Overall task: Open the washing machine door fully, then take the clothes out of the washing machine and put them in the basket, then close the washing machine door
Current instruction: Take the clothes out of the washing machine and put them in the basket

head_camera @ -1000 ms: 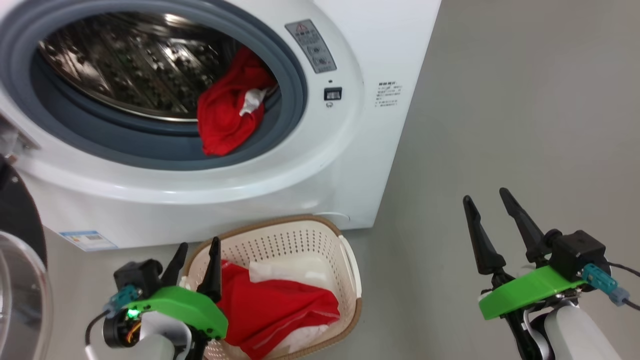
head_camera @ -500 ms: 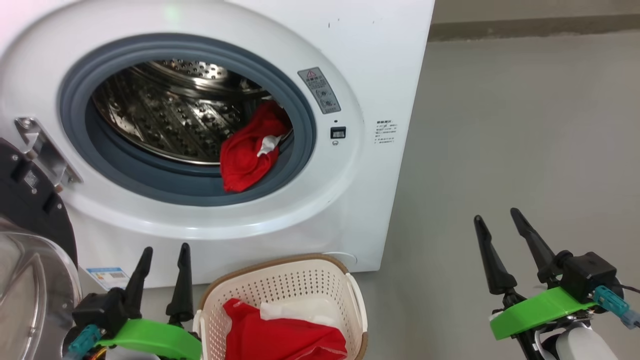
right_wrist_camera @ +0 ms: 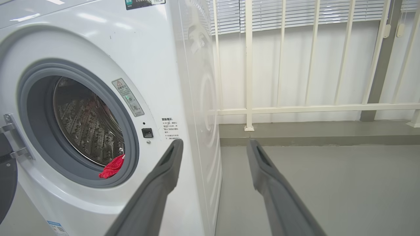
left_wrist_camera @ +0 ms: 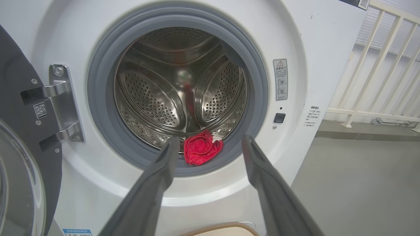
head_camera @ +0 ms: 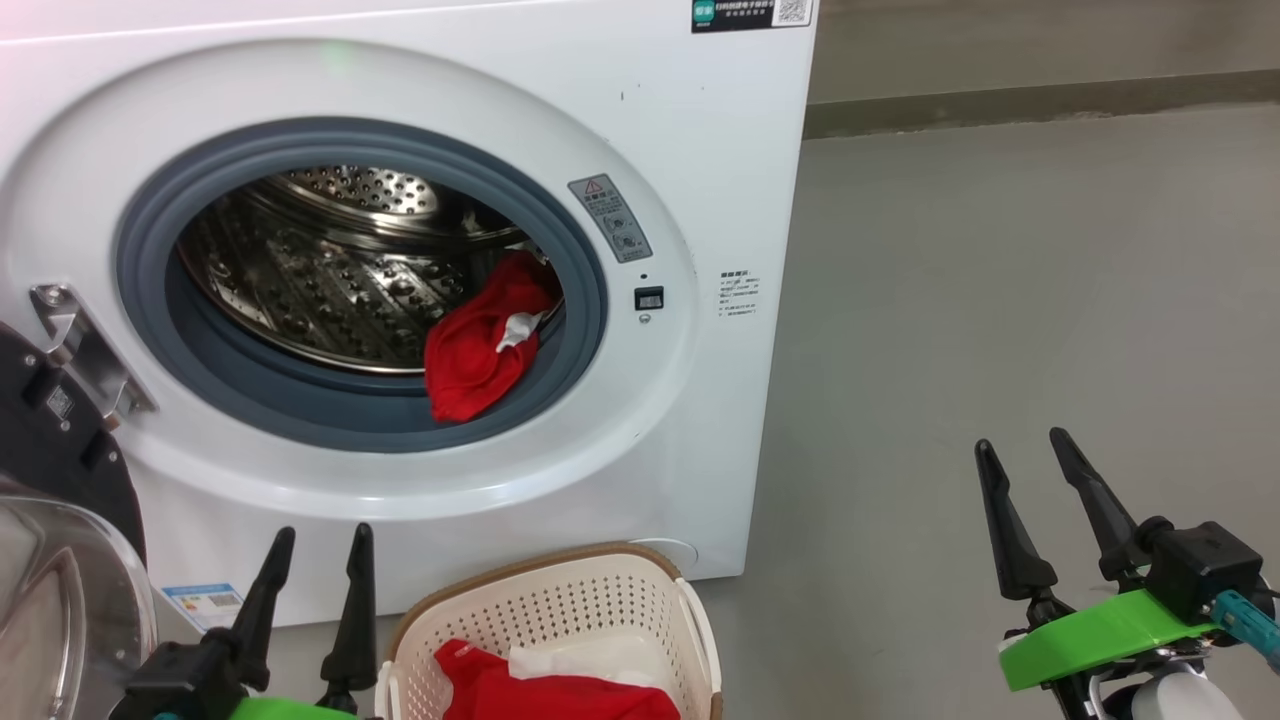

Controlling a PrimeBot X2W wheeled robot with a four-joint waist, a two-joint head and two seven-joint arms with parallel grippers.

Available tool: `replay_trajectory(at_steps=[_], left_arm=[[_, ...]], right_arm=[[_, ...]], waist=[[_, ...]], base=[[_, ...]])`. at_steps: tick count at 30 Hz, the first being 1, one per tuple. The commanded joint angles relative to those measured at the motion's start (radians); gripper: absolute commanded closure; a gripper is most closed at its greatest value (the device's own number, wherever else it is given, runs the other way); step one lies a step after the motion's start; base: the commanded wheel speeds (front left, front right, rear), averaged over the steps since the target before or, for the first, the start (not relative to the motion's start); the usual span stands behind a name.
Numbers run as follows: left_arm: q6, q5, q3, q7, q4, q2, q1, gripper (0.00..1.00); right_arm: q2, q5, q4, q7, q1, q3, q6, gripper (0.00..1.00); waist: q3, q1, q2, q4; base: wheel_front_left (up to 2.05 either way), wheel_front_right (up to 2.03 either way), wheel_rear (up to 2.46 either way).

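The washing machine door was open. Some red clothes lay in the basket, one red piece in the drum. Left gripper and right gripper were spread, empty.

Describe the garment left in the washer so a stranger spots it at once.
Find the big white washing machine and its open round mouth, ringed by a grey gasket. At the mouth's lower right lies a crumpled red garment with a white patch. Unlike the red clothes in the basket below, it sits on the drum's lip.
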Motion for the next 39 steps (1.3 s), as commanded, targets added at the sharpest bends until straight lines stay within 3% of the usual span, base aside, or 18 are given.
replay_trajectory(at_steps=[1,25,39], left_arm=[[-0.008,0.009,0.041,-0.012,-0.040,0.012,-0.004,0.00],[-0.014,0.009,0.037,-0.012,-0.039,0.002,0.022,0.00],[-0.009,0.005,0.029,-0.012,0.004,0.000,-0.070,0.00]], right_arm=[[-0.009,-0.001,-0.037,-0.006,-0.009,0.009,0.006,0.00],[-0.021,0.012,-0.071,-0.006,0.011,0.003,0.006,0.00],[-0.007,-0.008,-0.098,-0.006,0.005,-0.020,0.006,0.00]], waist=[[-0.010,0.0000,0.0000,-0.009],[-0.014,0.0000,0.0000,-0.027],[0.044,0.0000,0.0000,-0.013]], base=[[0.00,0.00,0.00],[0.00,0.00,0.00],[0.00,0.00,0.00]])
